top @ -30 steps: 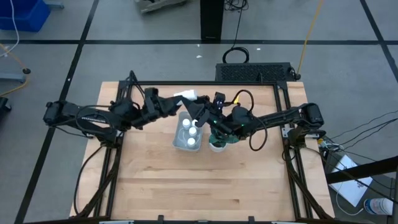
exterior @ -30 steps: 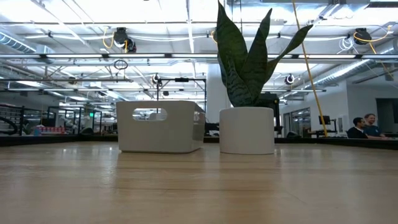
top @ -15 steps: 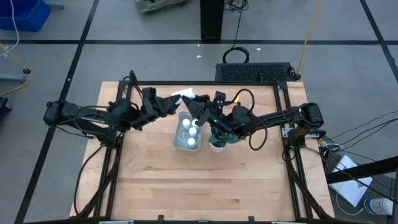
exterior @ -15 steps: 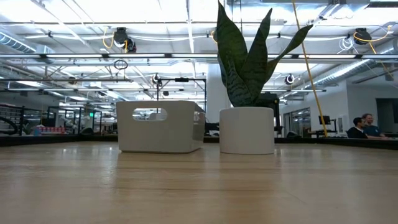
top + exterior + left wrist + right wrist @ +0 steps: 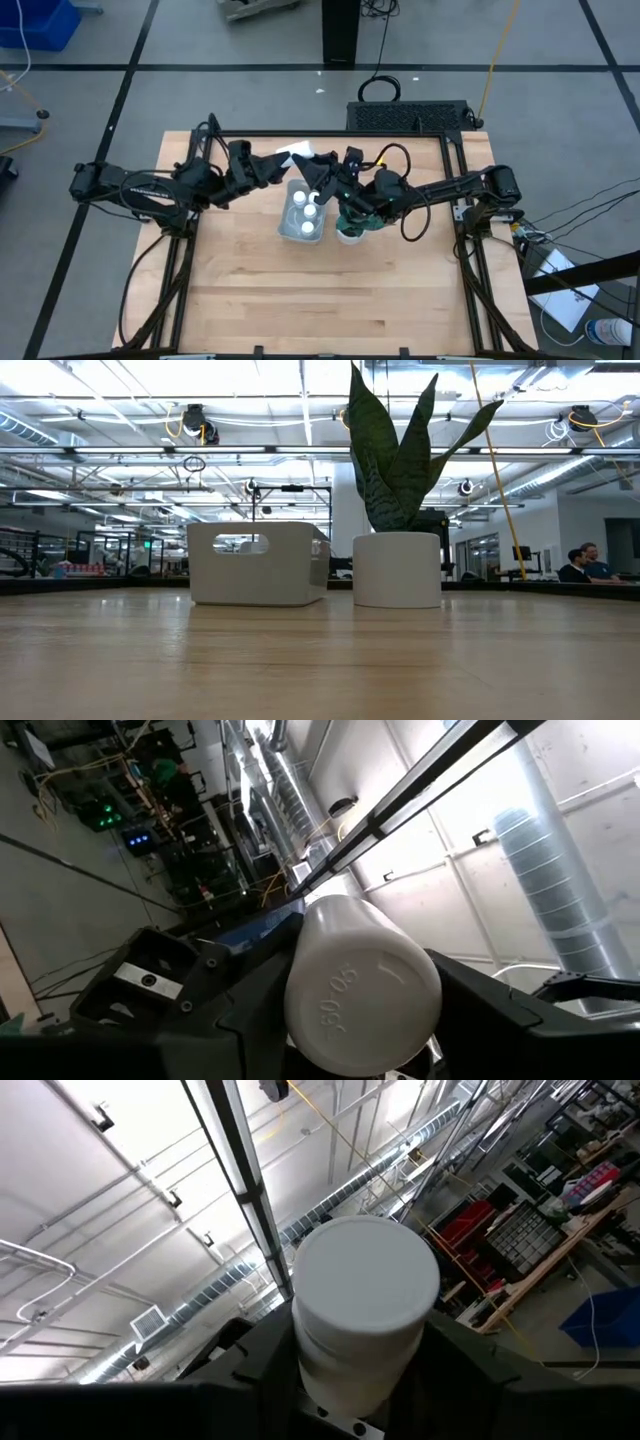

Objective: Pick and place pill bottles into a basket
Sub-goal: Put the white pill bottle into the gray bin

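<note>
Above the far middle of the wooden table (image 5: 300, 290), the left gripper (image 5: 285, 160) and the right gripper (image 5: 322, 172) meet over the far end of the basket (image 5: 288, 200), and a pill bottle (image 5: 298, 152) sits between them. The left wrist view shows the bottle's base (image 5: 362, 988) between that arm's dark fingers (image 5: 250, 1010), and the right wrist view shows its round cap (image 5: 366, 1285) between the other pair, so both grippers clamp the same bottle. Four more pill bottles (image 5: 308, 211) stand inside the basket, which rests just left of the potted plant (image 5: 352, 225).
</note>
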